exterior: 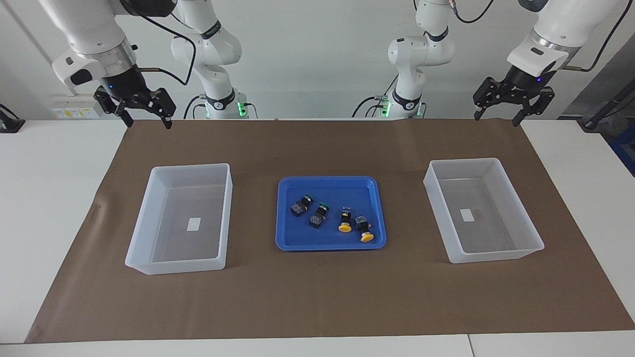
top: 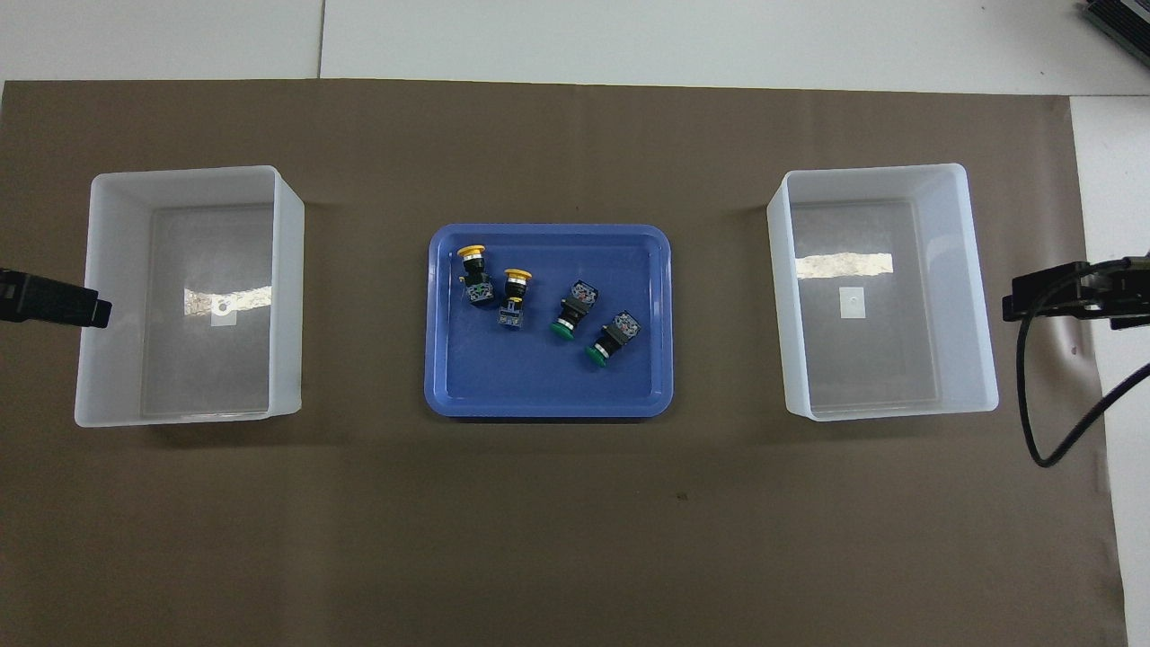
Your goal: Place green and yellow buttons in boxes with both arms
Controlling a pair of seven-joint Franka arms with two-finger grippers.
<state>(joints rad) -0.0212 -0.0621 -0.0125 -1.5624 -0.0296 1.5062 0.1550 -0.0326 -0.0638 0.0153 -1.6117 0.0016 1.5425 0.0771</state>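
Bright, even light falls from above. The brown mat (exterior: 317,297) looks flat and matte, with only soft, short shadows along the bins' walls. A white streak of glare lies on the floor of the bin (top: 885,296) just beside the right gripper (top: 1033,296), and a smaller one on the floor of the bin (top: 193,296) by the left gripper (top: 90,310). Both views are sharp, with straight edges

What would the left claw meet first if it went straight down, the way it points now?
Probably the brown paper on the table, near its edge by the robots. The left claw hangs open, apparently clear of the nearby box, though depth is uncertain.
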